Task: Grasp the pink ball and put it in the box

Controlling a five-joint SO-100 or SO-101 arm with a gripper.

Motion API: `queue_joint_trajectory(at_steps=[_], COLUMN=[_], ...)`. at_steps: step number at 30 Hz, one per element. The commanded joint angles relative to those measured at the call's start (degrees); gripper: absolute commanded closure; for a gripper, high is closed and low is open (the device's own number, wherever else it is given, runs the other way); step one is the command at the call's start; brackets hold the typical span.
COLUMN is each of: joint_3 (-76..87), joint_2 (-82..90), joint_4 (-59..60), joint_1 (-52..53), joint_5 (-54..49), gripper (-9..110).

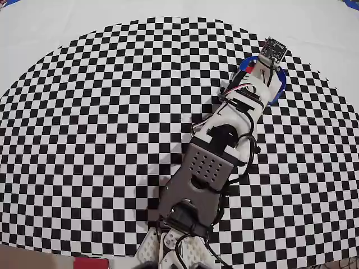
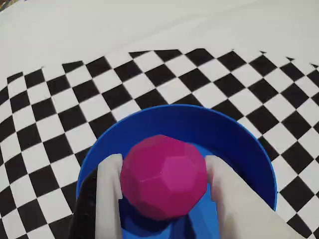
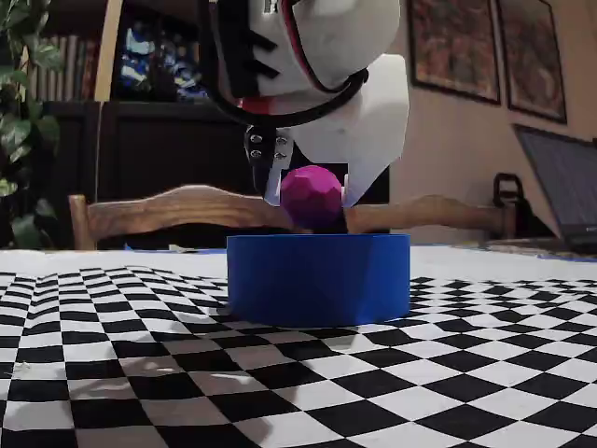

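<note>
Ball held above the box
Gripper [image 2: 163,196] clamps the pink ball [image 2: 163,177] between both fingers, just over the blue box [image 3: 318,277] on the checkered cloth [image 1: 101,112]'s far right in the overhead view

arm: stretched forward | tool [image 2: 162,199]: pointing down, clamped on pink ball [image 2: 163,175]

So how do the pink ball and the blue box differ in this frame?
Colour: the pink ball is magenta, the box bright blue. Shape: the ball is a faceted sphere, the box a round, shallow open container with upright walls. Size: the ball is far narrower than the box. State: the ball is held in the gripper above the box's rim, while the box sits on the checkered cloth. Both are plain, single-coloured pieces.
</note>
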Motion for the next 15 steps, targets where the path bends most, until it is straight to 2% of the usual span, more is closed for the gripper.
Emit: queue_joint_trajectory(at_steps=[1,13,15], joint_3=[-2.29,-2.29,-2.29], joint_2=[0.44,0.44,0.44], joint_4=[-0.88,-0.88,-0.88], joint_1=[0.44,0.44,0.53], joint_5=[-0.53,-0.53,-0.53], gripper=[101,101,89])
